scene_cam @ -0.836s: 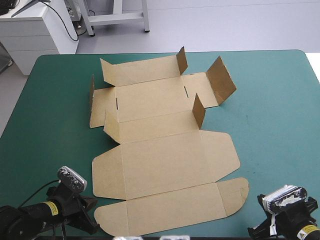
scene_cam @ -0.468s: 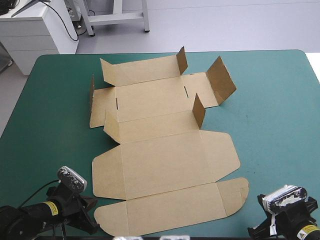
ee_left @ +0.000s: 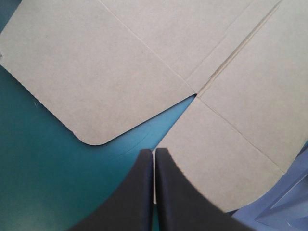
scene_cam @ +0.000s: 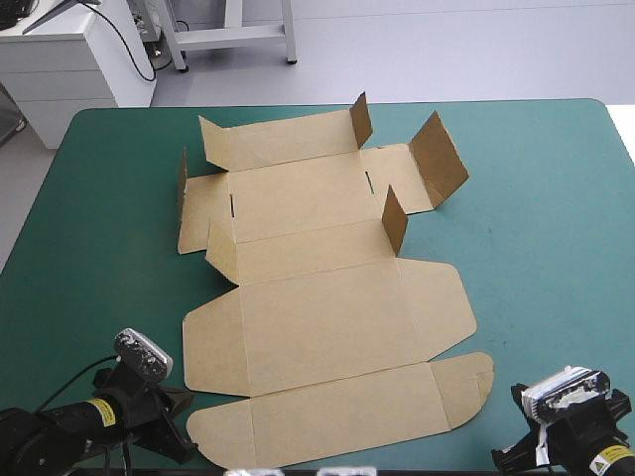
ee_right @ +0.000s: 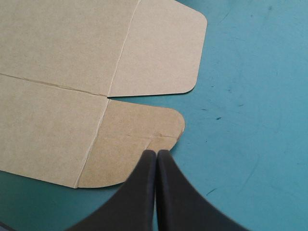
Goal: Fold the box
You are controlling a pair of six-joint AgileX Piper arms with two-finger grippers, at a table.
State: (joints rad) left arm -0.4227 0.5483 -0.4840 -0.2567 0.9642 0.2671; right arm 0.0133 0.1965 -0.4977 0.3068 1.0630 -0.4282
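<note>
Ahead of both grippers, flat on the teal-green cover: the box, a cut sheet of brown board, not yet formed into a tray and bearing nothing on its panels.

Left gripper clenched, black fingers pressed together into one pointed arch, grasping nothing. Tips hovering at the edge of the near strip's left end flap, on the side toward the notch. Just ahead of the tips, a narrow notch of teal-green between that flap and the rounded left side flap of the large panel. Whether touching the board or just above it, cannot tell.

Right gripper likewise clenched to a single arch, empty. Tips over the edge of the near strip's rounded right end flap, a faint crease across it. Beyond that flap, the large panel's right side flap, lying flat, a thin slit of cover between the two.

Seen from above, both grippers at the table's near edge, well apart, one at each near corner of the sheet. Farthest from them, six small flaps standing upright, the rest of the board lying flat or nearly so.
</note>
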